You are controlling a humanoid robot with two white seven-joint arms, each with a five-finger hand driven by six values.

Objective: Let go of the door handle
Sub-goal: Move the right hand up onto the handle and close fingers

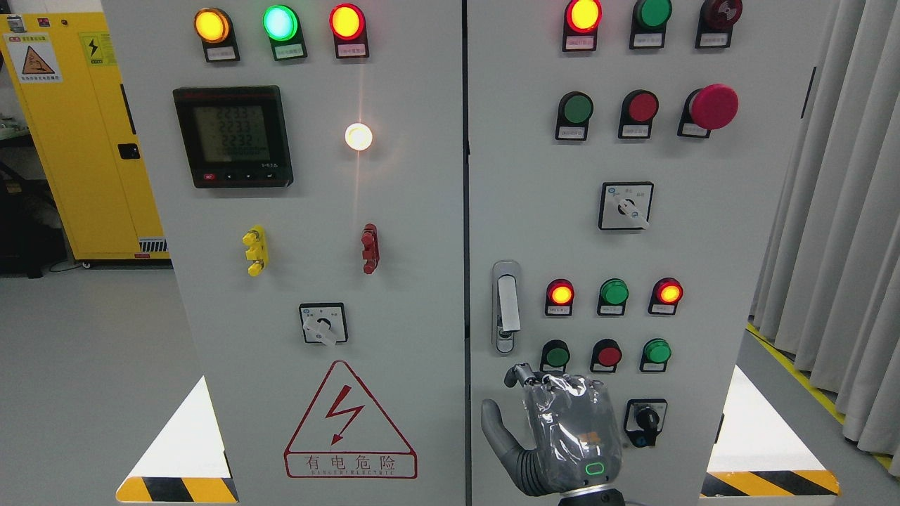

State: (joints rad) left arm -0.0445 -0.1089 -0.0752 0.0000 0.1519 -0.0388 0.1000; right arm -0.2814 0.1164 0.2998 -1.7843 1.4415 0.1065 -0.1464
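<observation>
The handle [505, 306] sits upright at the left edge of the right cabinet door [703, 246], beside the seam; nothing touches it. The right hand [562, 439] hovers just below the handle, clear of it; its fingers [520, 376] are curled closed, its thumb spread leftward, grasping nothing.

Silver door handle [507, 306], upright, lower end tilted out from its base on rt cabinet door's left edge, nothing touching it.

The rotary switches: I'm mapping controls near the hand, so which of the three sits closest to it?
The black-knobbed rotary switch, just right of the right hand. The two white-knobbed switches sit farther off.
</observation>
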